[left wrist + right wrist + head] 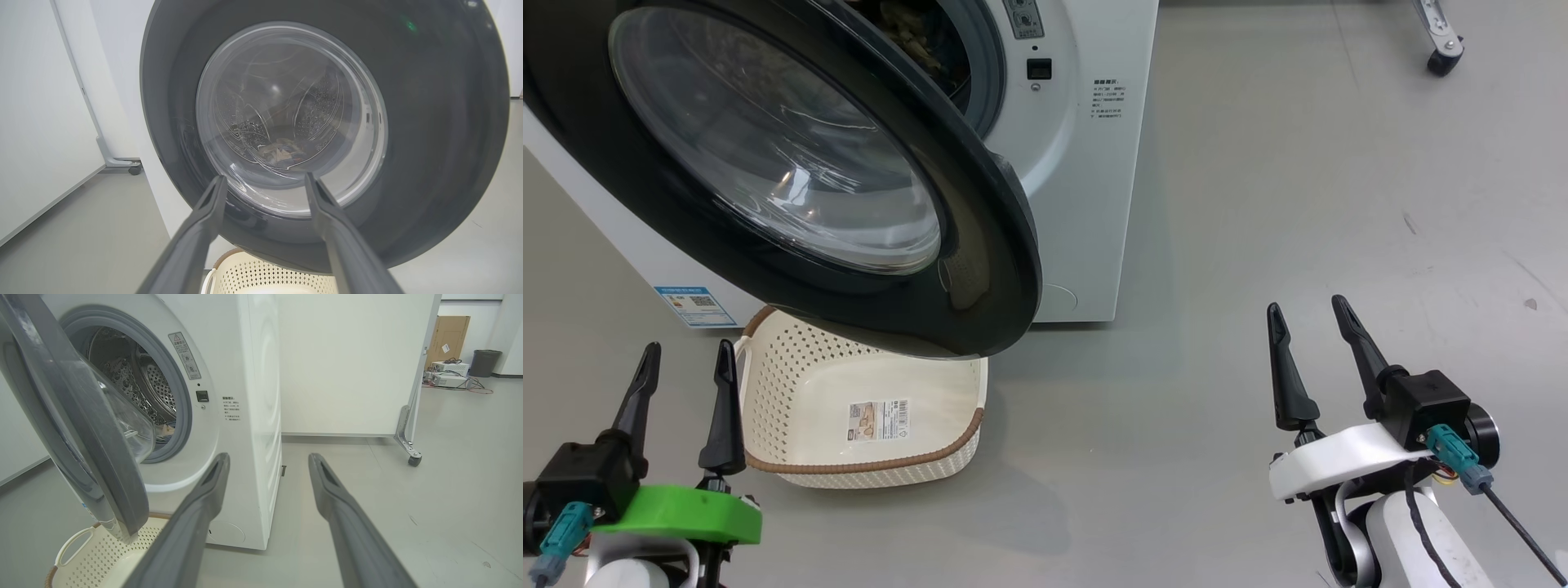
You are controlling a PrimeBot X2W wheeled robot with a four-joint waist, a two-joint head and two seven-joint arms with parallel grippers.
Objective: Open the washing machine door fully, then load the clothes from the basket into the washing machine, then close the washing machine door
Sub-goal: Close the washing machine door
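The washing machine (1086,163) stands ahead. The washing machine door (980,245) is part-way open, its black rim hanging over the basket (768,384). The basket sits on the floor with its barcode label showing on a bare bottom. Clothes (915,37) lie inside the drum; they also show through the door glass (282,149) and past the door edge (165,430). My left gripper (686,351) is open just left of the basket, facing the door glass (264,179). My right gripper (1307,309) is open over bare floor to the machine's right (267,457). Nothing is held.
A wheeled partition foot (1444,49) stands at the far right behind the machine (408,451). A cardboard box (447,339) and a dark bin (486,363) sit far back. Another white panel on castors (118,161) is left of the machine. Grey floor lies right of the basket.
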